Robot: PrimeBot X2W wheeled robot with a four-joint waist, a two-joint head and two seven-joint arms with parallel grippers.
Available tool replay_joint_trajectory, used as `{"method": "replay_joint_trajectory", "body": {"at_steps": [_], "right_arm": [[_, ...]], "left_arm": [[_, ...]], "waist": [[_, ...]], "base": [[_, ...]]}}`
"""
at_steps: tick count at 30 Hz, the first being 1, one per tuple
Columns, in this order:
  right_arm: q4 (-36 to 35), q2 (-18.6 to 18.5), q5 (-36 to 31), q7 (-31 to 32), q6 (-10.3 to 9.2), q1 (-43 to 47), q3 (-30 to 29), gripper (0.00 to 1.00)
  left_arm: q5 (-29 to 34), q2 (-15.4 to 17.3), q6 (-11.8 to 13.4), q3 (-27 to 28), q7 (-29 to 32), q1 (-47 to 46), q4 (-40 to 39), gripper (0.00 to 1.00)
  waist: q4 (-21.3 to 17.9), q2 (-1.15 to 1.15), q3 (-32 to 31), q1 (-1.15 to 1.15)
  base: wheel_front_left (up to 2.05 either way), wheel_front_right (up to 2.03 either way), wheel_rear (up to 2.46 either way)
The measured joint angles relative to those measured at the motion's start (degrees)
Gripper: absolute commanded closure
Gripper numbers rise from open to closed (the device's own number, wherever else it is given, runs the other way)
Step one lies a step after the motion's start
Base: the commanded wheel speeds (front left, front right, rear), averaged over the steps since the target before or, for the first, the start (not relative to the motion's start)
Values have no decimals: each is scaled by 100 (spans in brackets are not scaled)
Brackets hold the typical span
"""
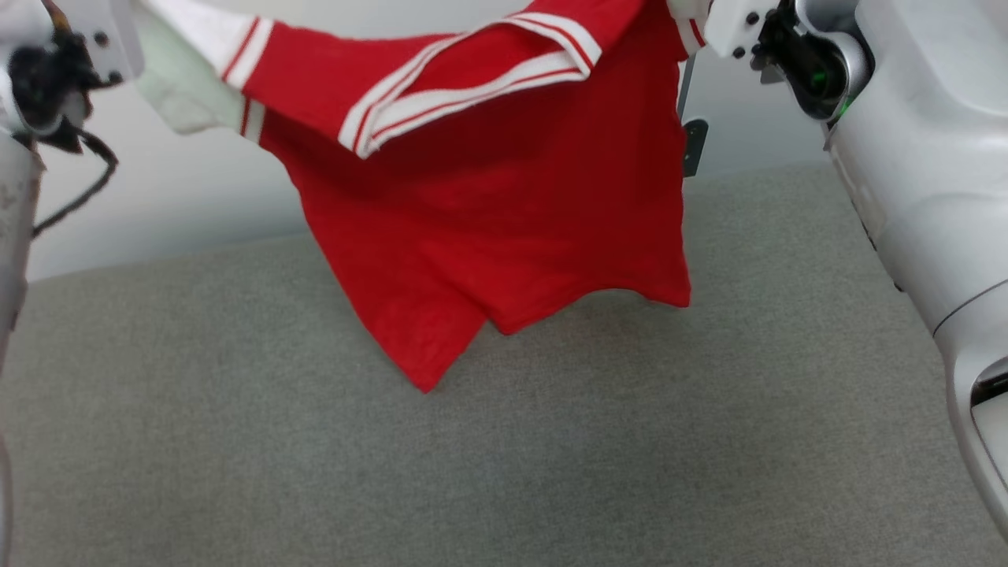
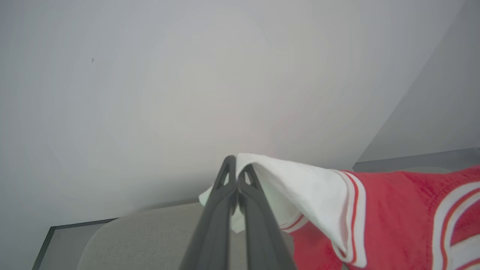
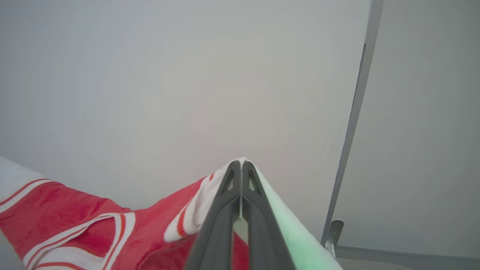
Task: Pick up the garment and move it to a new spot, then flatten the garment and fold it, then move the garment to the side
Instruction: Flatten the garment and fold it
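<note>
The garment (image 1: 488, 220), a red shirt with white sleeves and red-white striped trim, hangs spread in the air above the grey surface (image 1: 236, 441), its lower hem drooping toward it. In the left wrist view my left gripper (image 2: 237, 165) is shut on a white sleeve of the garment (image 2: 300, 187). My right gripper (image 3: 240, 165) is shut on the opposite white sleeve of the garment (image 3: 67, 221) in the right wrist view. The head view has both wrists at the top corners, the left (image 1: 47, 71) and the right (image 1: 787, 47); the fingertips lie above its upper edge.
A pale wall (image 1: 173, 197) rises behind the grey fabric surface. A dark vertical strip with a small bracket (image 1: 693, 146) runs down the wall at the right. My white right forearm (image 1: 929, 173) takes up the right side of the head view.
</note>
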Motion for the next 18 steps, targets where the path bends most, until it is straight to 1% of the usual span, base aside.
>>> {"method": "replay_joint_trajectory", "body": {"at_steps": [3, 7, 10, 14, 18], "right_arm": [[19, 0, 0, -32, 0, -98, -80, 100], [22, -22, -155, -181, 1, -264, -214, 100], [31, -245, -311, -433, 1, -658, -372, 100], [27, -544, -664, -951, 1, -1265, -539, 100], [23, -692, -984, -1435, 1, -1767, -768, 100]], "left_arm": [[74, -8, -31, -32, -171, -186, 101, 100], [114, -41, 4, 24, -516, -493, 201, 100], [237, -91, 29, 32, -780, -1001, 183, 100], [316, -282, 107, 99, -1189, -1696, 155, 100], [401, -489, 104, 158, -1709, -2431, 159, 100]], "waist": [[18, 0, 89, 0], [46, 0, 305, 0], [72, 0, 561, 0], [109, 0, 1040, 0], [179, 0, 1637, 0]], "base": [[0, 0, 0], [0, 0, 0], [0, 0, 0], [0, 0, 0], [0, 0, 0]]}}
